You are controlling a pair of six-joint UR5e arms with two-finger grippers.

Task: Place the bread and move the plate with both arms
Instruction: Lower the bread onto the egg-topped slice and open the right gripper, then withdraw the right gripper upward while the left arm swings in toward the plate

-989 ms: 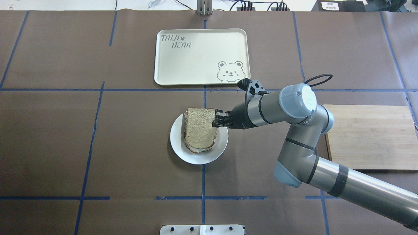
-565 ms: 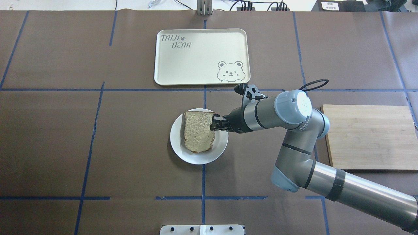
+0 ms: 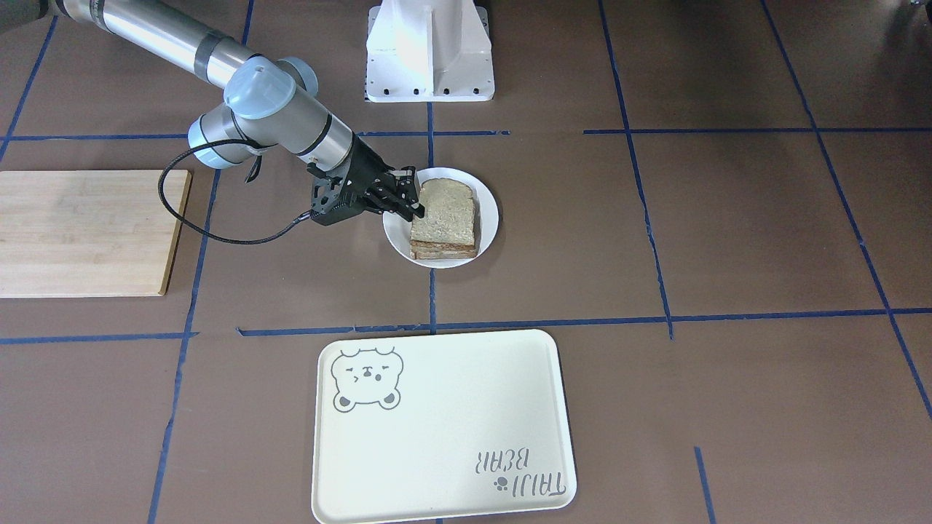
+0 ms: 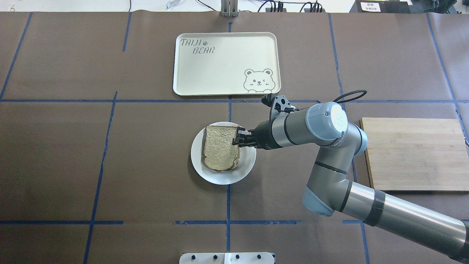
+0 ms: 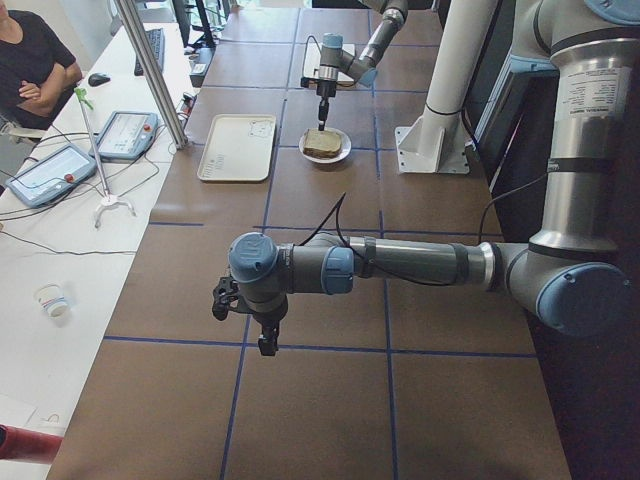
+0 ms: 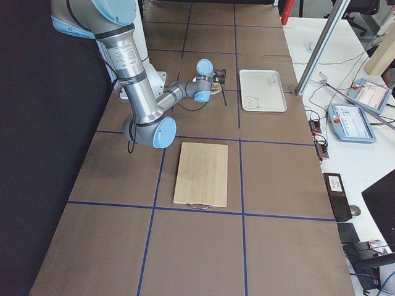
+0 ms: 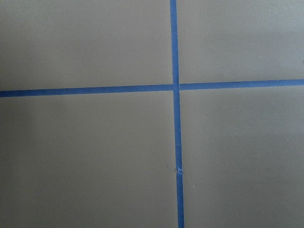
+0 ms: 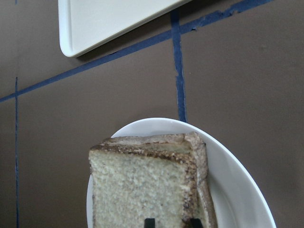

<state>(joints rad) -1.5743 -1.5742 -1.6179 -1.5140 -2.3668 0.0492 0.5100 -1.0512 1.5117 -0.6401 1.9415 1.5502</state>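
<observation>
The plain bread slice (image 4: 220, 148) lies on a small white plate (image 4: 223, 178) at the table's middle, on top of another slice whose crust edge (image 3: 444, 252) shows beneath. My right gripper (image 4: 237, 138) reaches in from the right, opening at the bread's right edge, low over the plate. The right wrist view shows the bread (image 8: 142, 190), the plate's rim (image 8: 237, 190) and two fingertips (image 8: 149, 222) at the bottom edge. My left gripper (image 5: 262, 340) hangs over bare table far from the plate, seen only in the exterior left view; I cannot tell its state.
A cream bear tray (image 4: 225, 64) lies beyond the plate. A wooden cutting board (image 4: 414, 154) lies on the right side. The white pedestal base (image 3: 429, 51) stands at the robot's edge. The left wrist view shows only brown table with blue tape lines.
The right gripper has lowered the bread from a tilted hold to nearly flat on the slice below, shifting slightly left. The plate has not moved.
</observation>
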